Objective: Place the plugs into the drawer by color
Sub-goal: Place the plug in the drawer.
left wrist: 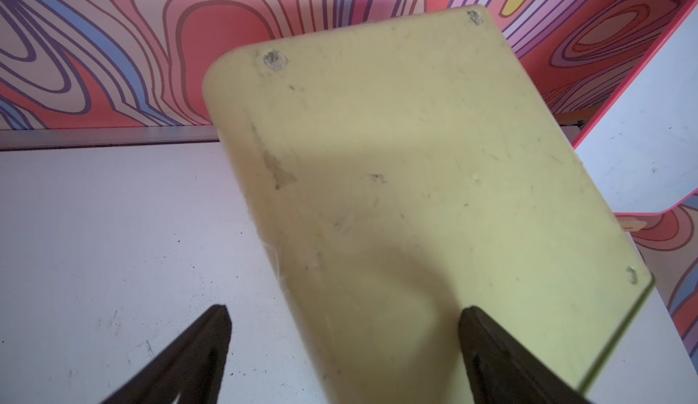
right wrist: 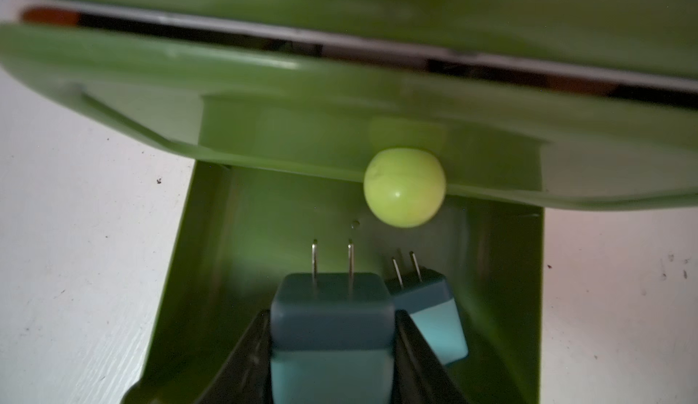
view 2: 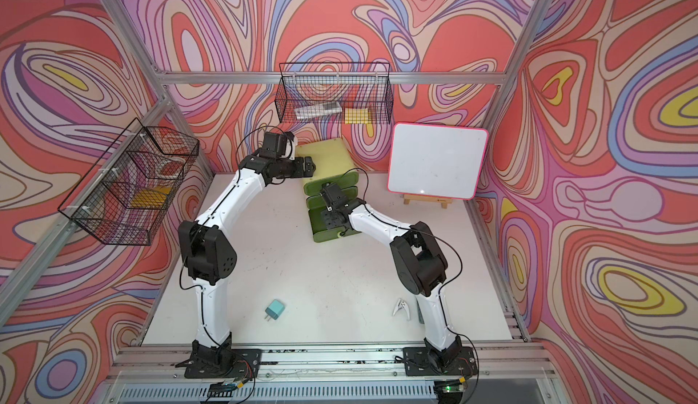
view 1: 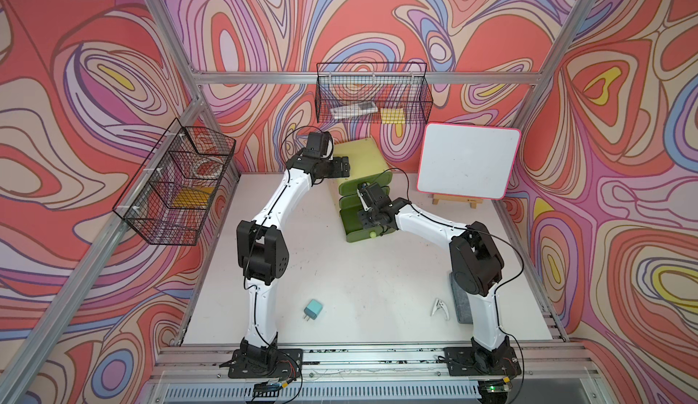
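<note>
right tool (right wrist: 332,321) clamps a teal plug (right wrist: 332,300) over the open drawer (right wrist: 234,232).

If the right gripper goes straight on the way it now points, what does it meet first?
Most likely the inside of the open drawer, and the held teal plug would touch it before the right gripper does. Depth is unclear.
</note>
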Controlling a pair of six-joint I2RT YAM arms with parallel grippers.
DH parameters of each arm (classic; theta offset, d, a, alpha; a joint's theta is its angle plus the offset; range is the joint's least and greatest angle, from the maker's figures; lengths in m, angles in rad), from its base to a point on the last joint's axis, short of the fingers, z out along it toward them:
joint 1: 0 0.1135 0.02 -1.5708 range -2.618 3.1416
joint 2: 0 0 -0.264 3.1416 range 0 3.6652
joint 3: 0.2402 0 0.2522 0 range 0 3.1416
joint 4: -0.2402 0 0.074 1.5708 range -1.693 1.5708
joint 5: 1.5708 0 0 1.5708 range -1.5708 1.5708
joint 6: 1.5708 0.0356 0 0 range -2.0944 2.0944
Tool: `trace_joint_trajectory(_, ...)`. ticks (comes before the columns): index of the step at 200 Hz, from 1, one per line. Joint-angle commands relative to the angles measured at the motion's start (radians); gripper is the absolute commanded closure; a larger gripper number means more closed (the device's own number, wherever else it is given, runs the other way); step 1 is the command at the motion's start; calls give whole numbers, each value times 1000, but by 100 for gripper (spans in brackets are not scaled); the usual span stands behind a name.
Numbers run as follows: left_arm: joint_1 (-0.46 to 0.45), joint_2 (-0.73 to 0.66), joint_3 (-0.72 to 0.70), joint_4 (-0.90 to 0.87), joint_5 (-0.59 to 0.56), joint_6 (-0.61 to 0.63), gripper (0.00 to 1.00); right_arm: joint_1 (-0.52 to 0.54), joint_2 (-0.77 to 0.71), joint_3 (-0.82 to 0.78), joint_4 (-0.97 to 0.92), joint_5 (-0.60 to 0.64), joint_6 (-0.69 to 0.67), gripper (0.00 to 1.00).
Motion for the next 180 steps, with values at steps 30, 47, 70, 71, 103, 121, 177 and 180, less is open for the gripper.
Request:
trace_joint_trajectory(30, 7, -1, -22, -36, -12, 8, 7, -15, 32, 44, -64, -3, 68, 60)
trace_joint_trajectory(47, 7, 0, -22, -36, -13, 10, 6, -15, 28, 42, -72, -6, 76, 60)
trace_joint_trajectory(70, 7, 1, -22, -35, -11, 7, 6, -14, 22, 35, -76, -8, 83, 60)
trace_joint_trajectory(71, 7, 1, -22, -36, -10, 7, 6, -15, 21, 35, -75, -8, 83, 60)
trace_joint_trajectory(103, 7, 1, -22, -35, -8, 6, 7, -15, 25, 37, -81, -2, 87, 60)
trace_joint_trajectory(121, 7, 0, -22, -34, -8, 7, 6, -15, 35, 42, -84, 0, 87, 60)
trace_joint_trajectory(177, 7, -2, -23, -36, -8, 7, 7, -17, 71, 78, -107, 4, 83, 59)
trace_joint_trajectory(180, 8, -2, -23, -36, -7, 7, 6, -18, 73, 78, -108, 5, 83, 59)
